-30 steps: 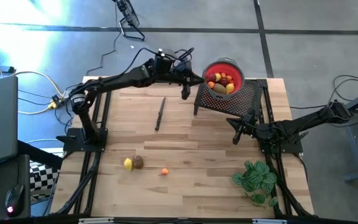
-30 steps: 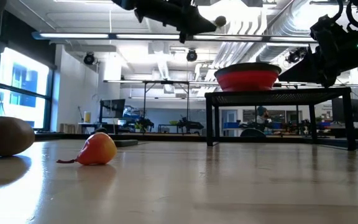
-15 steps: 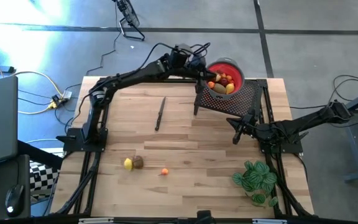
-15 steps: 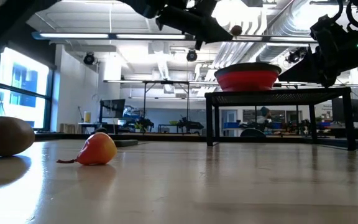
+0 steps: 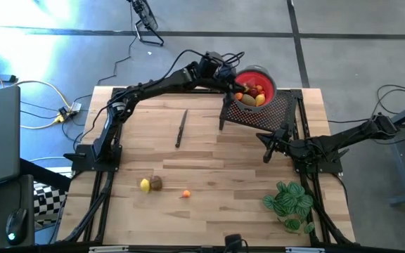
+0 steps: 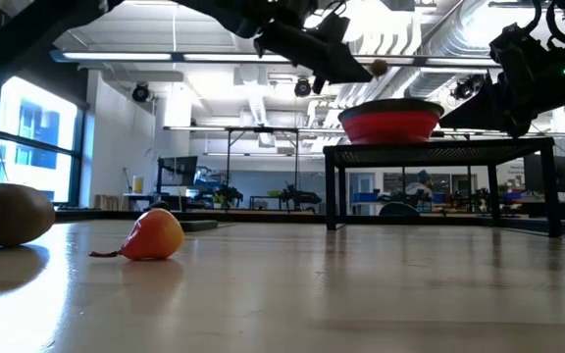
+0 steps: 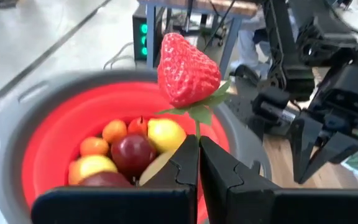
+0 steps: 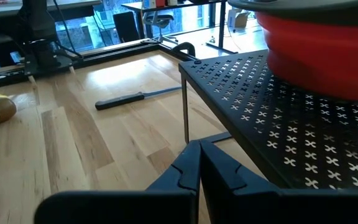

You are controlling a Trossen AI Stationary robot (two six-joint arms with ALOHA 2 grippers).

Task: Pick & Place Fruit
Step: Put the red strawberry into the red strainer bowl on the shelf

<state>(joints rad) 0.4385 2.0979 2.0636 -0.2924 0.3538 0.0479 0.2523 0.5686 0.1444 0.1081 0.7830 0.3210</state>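
My left gripper (image 7: 198,140) is shut on a red strawberry (image 7: 187,70) and holds it over the left rim of the red bowl (image 7: 55,143), which has several fruit (image 7: 132,152) in it. In the high view the left gripper (image 5: 235,83) reaches the bowl (image 5: 256,73) on the black perforated stand (image 5: 276,112). A yellow fruit (image 5: 145,185), a brown one (image 5: 156,183) and a small orange one (image 5: 186,193) lie on the table near its front. My right gripper (image 5: 266,152) waits shut beside the stand. My left gripper pinches the strawberry's thin green stem (image 7: 197,127) between its two fingertips. The fingers come from the table's left, slanting slightly down. The strawberry sticks out beyond the fingertips, lifted clear above the bowl.
A thin dark knife (image 5: 181,128) lies on the wood left of the stand. A green leafy plant (image 5: 290,204) stands at the near right corner. The stand's legs (image 6: 332,191) raise the bowl above the table. Bare wood lies between the knife and the loose fruit.
My left gripper has carried the strawberry toward the table's right and a little down, from left of the stand to over the bowl's rim, staying shut on it. The right arm has kept still.
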